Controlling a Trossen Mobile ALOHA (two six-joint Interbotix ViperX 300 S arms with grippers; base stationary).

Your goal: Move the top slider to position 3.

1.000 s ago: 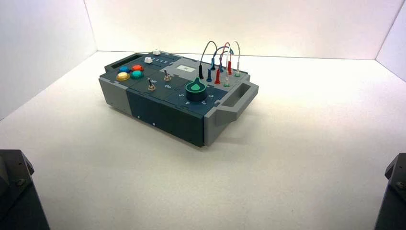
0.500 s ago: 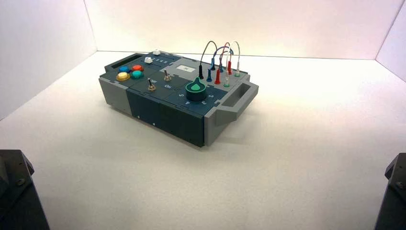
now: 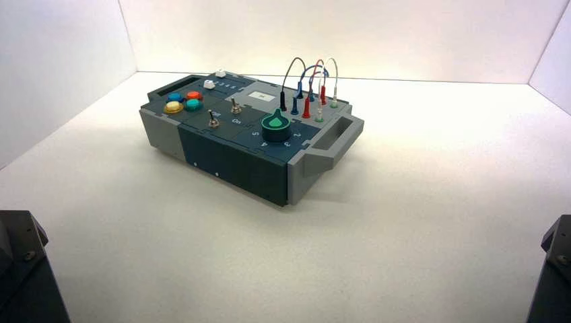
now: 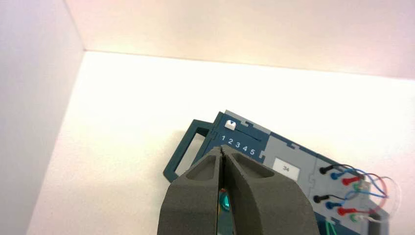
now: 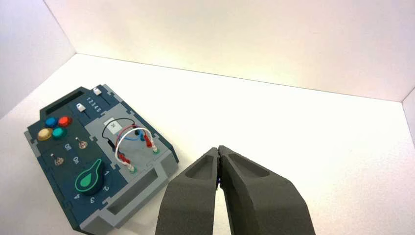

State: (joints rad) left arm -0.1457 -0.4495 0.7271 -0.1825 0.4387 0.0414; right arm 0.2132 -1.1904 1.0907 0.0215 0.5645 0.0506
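- Top slider (image 4: 230, 125): a small off-white knob on a dark track, near the box's far left corner; the left wrist view shows it at the track's end, level with the printed 1 of a row numbered 1 to 5.
- Box (image 3: 232, 161): dark blue and grey, sitting at an angle on the tabletop, left of centre and towards the back, with a soft shadow beside its right end.
- Other parts on its top: a second white slider (image 3: 209, 85) nearer the front, four coloured buttons (image 3: 183, 101) at the left, two toggle switches (image 3: 224, 115) in the middle, a green-and-black dial (image 3: 275, 126) near the front right and looping wires (image 3: 316, 77) at the back right.
- Tabletop (image 3: 417, 222): smooth and pale, warm white, brightest along its far edge.
- Room: a plain pale back wall (image 3: 350, 37), faintly pink and cream, meets a left wall (image 3: 60, 74) and a right wall (image 3: 555, 67) at thin dark corner lines.
- Left gripper (image 4: 221, 148): fingertips together, holding nothing, its arm moving, at the near left edge of the high view.
- Right gripper (image 5: 220, 148): fingertips also together, empty, its arm parked at the near right edge.
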